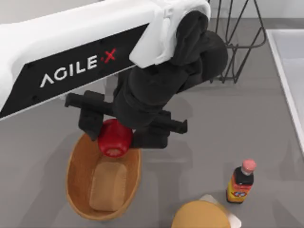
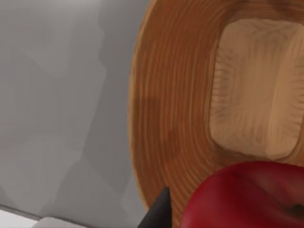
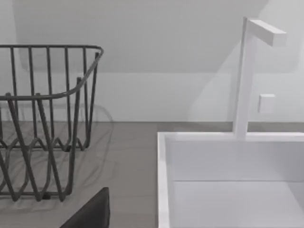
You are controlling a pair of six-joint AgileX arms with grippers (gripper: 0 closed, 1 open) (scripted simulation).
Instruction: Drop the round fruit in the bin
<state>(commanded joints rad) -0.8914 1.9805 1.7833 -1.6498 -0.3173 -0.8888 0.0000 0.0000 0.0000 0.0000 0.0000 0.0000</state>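
In the top view the left gripper (image 1: 115, 135) hangs left of centre in the frame, its two black fingers clamped on the round fruit (image 1: 114, 138), which sits above the upper rim of the bin (image 1: 75, 168) in the lower left. The left wrist view shows the fruit (image 2: 247, 197) held over the basket's ribbed wall (image 2: 166, 118) beside its tan bottom. The right wrist view shows a black wire rack (image 3: 45, 118) and a white sink (image 3: 232, 180); whether the right claw is wide or narrow cannot be told.
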